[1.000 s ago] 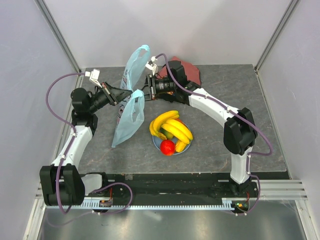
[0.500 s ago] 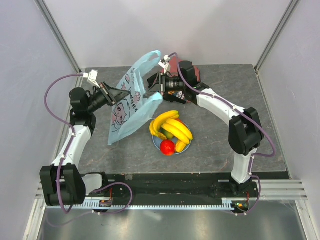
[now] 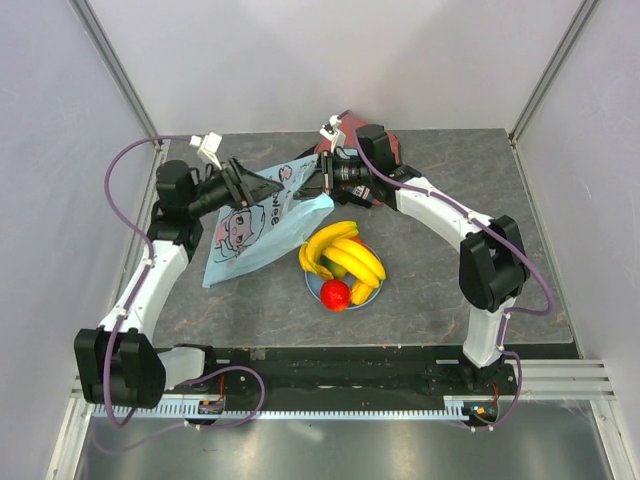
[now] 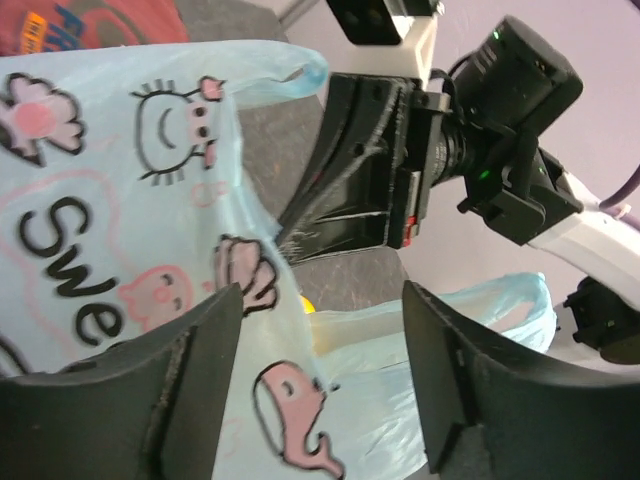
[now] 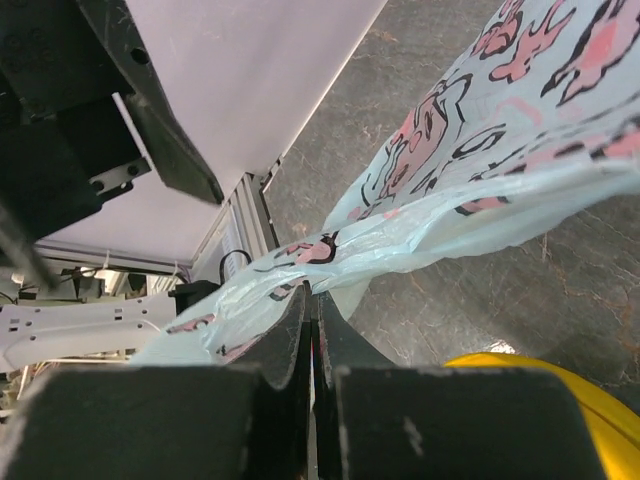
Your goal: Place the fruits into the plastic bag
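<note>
The light-blue plastic bag (image 3: pixel 250 225), printed with a cartoon face, pink shapes and black lettering, hangs stretched over the left side of the table (image 3: pixel 450 190). The right gripper (image 5: pixel 312 320) is pinched tight on its film. The left gripper (image 4: pixel 320 330) has its jaws wide apart around loose film. Bananas (image 3: pixel 342 252) and a red fruit (image 3: pixel 335 294) sit on the plate (image 3: pixel 375 294) just beside the bag. A dark-red cloth (image 4: pixel 90 20) lies behind.
</note>
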